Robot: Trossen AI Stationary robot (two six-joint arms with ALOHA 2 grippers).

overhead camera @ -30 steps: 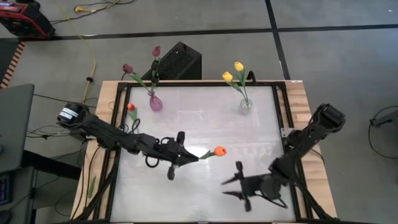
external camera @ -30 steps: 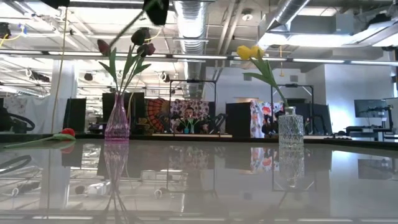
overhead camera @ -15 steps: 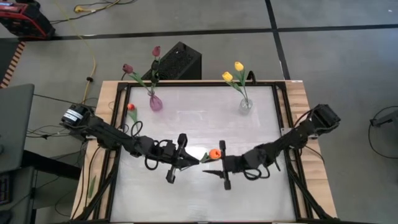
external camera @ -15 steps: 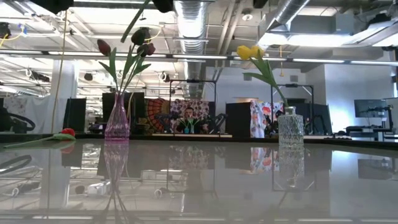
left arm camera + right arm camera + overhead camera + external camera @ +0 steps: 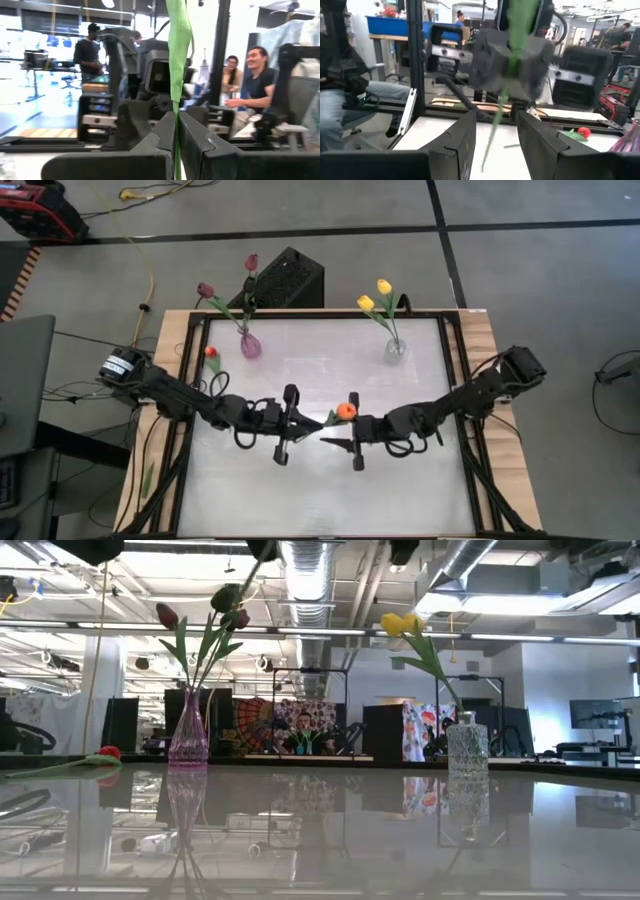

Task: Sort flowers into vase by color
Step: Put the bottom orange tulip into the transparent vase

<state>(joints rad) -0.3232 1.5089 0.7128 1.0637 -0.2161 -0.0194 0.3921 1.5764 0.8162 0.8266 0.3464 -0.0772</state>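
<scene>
While the left claw (image 5: pixel 291 418) pinches the thin green stem of the orange-red fake tulip (image 5: pixel 345 411), the flower head pokes twd the right claw (image 5: pixel 354 441), open & closest, stem betw its fingers.

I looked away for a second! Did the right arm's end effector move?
Yes. The right end effector swung left and away from the table's near edge to mid-table, by the orange tulip held by the left end effector.

No readable text, label, brand, number or sign on anything in view.
</scene>
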